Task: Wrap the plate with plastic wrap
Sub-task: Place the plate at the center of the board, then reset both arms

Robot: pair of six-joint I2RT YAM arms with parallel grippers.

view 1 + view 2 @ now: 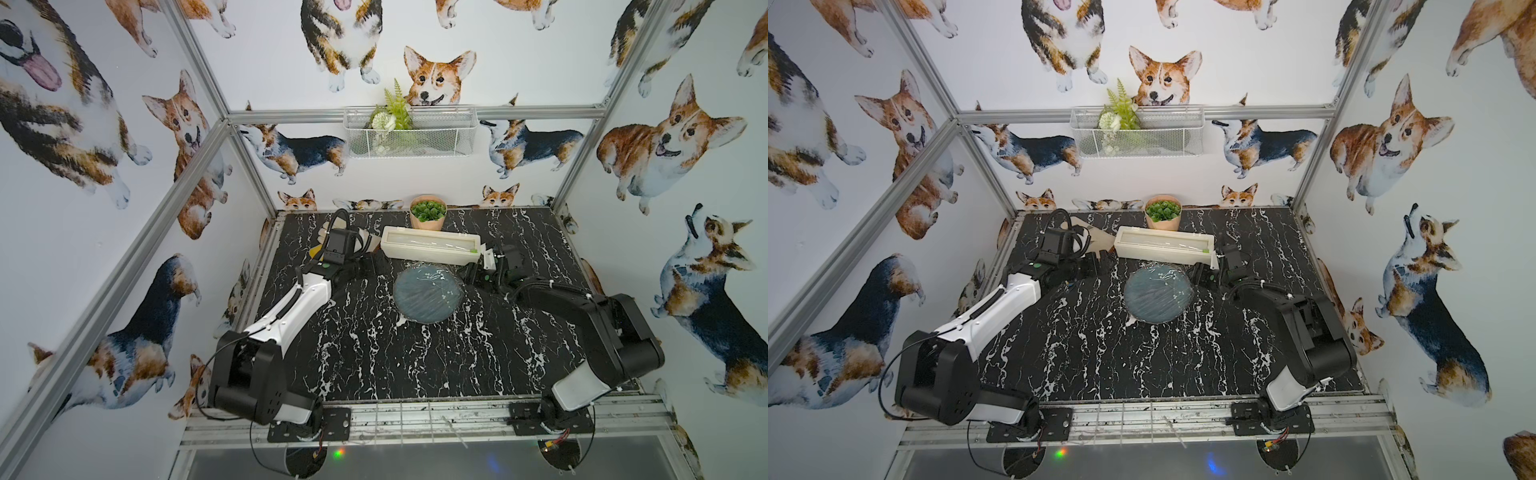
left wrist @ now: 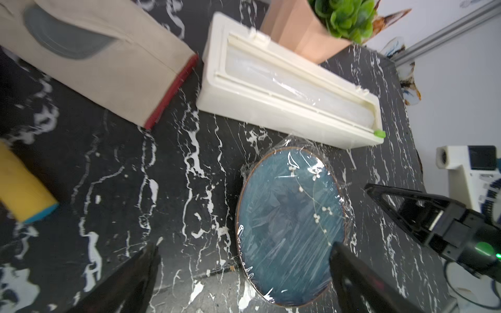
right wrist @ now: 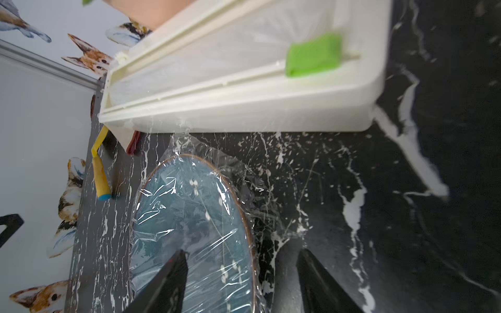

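The left arm (image 1: 291, 303) reaches forward from its base at the near left corner, its wrist bent toward the table's middle. The left gripper (image 2: 245, 245) hangs high beside the plate (image 1: 428, 295) with its jaws spread wide and nothing between them. The right arm (image 1: 582, 307) folds in from the near right corner. The right gripper (image 3: 242, 252) points down at the plate's right edge, jaws apart astride the rim and clasping nothing. The plate lies flat and face up at mid-table, between the grippers. The plastic wrap (image 3: 238, 173) is stretched crinkled across it, with loose film spilling onto the table toward the dispenser box (image 1: 430, 246). The box sits just behind the plate, its long axis running left to right and the green slider (image 3: 311, 55) at its right end. The table (image 1: 374, 353) is black with white marble veining, inside an aluminium frame with corgi-print walls.
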